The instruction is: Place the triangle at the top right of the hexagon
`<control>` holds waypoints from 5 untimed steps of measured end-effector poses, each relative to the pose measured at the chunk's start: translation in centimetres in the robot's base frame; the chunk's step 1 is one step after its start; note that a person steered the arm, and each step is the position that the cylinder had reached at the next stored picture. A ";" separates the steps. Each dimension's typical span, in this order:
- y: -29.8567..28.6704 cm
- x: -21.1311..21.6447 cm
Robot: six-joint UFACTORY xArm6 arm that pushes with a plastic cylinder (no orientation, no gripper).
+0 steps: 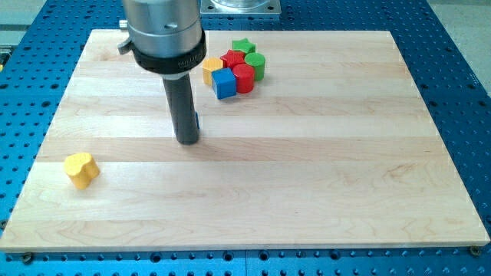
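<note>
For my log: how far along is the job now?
Nothing looks done yet. In hand: my tip stands mid-board, with a blue sliver, perhaps the triangle, just at its right. Left: pushing it to the top right of the yellow block, likely the hexagon.

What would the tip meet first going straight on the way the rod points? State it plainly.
The wooden board: my tip points straight down, seemingly touching it already. A small blue block sits beside the rod, not under.
</note>
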State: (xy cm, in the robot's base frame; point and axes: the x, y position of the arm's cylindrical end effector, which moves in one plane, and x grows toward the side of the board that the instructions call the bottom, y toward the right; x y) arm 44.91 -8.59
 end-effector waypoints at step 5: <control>-6.9 -16.0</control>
State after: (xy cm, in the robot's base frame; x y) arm 28.87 -15.45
